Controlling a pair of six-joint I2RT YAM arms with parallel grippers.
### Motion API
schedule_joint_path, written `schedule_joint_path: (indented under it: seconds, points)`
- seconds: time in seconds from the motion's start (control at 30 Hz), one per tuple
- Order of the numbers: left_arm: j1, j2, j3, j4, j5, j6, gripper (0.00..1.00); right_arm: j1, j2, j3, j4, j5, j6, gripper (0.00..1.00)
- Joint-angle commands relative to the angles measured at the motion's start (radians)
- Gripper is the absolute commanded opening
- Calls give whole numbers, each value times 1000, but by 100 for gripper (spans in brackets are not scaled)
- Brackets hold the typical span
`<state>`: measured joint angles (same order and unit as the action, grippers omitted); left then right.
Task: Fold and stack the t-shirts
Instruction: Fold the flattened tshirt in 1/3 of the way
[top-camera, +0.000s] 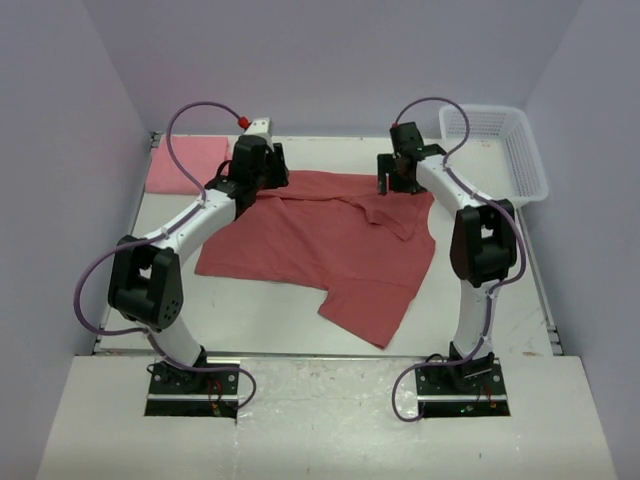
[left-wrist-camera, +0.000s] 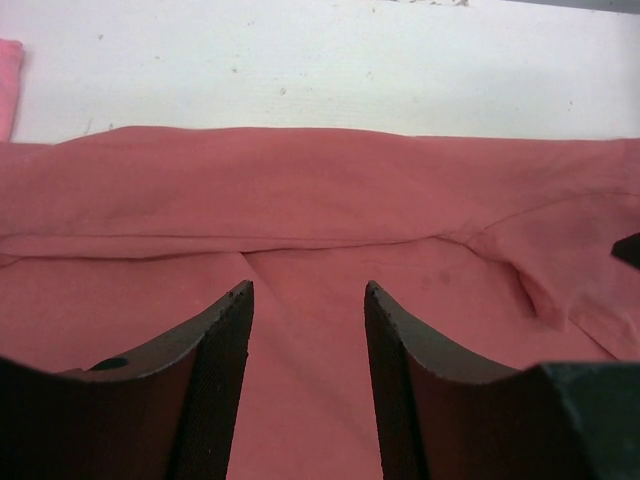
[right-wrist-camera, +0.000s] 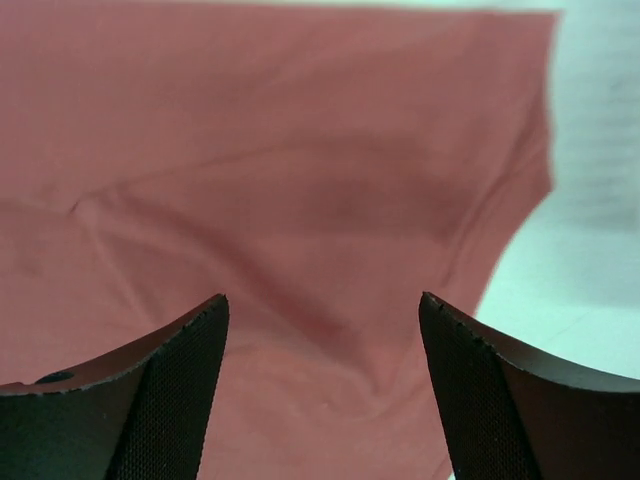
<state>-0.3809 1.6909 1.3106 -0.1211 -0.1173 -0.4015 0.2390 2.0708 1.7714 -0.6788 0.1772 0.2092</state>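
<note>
The brick-red t-shirt (top-camera: 310, 240) lies spread and rumpled across the middle of the table, one sleeve pointing toward the near edge. The lighter pink t-shirt (top-camera: 186, 163) lies folded at the far left. My left gripper (top-camera: 268, 170) is open and empty over the red shirt's far left edge; the left wrist view shows red cloth (left-wrist-camera: 320, 200) under its parted fingers (left-wrist-camera: 225, 340). My right gripper (top-camera: 398, 180) is open and empty over the shirt's far right part; red cloth (right-wrist-camera: 280, 180) fills the right wrist view between its fingers (right-wrist-camera: 190, 360).
A white lattice basket (top-camera: 497, 150) stands at the far right corner. Grey walls close in the table on the left, back and right. The white table (top-camera: 250, 320) shows bare in front of the shirt.
</note>
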Motion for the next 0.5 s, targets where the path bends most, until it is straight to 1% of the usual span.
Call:
schedule_joint_path:
  seconds: [0.0,0.07,0.1,0.13,0.17,0.2,0.23,0.37,0.47]
  points:
    - [4,19,-5,37,34,-5,50,104,-81,-62,-2,21,1,77]
    - [4,36,-5,43,38,-8,50,140,-110,-107,18,24,10,64]
    - [4,42,-4,43,39,-8,50,146,-115,-116,31,-7,13,58]
    - [4,55,-4,43,38,-10,50,154,-118,-122,38,-18,19,46]
    - [4,58,-4,43,42,-10,50,155,-112,-128,41,-19,27,40]
    - [4,61,-5,43,44,-10,50,157,-109,-130,41,-19,29,36]
    - [4,64,-10,46,41,-10,50,158,-101,-129,38,-16,27,35]
    - [4,55,-28,51,30,-7,50,157,-72,-119,30,-9,18,38]
    - [4,43,-39,55,33,-7,50,158,-51,-103,27,-13,16,38]
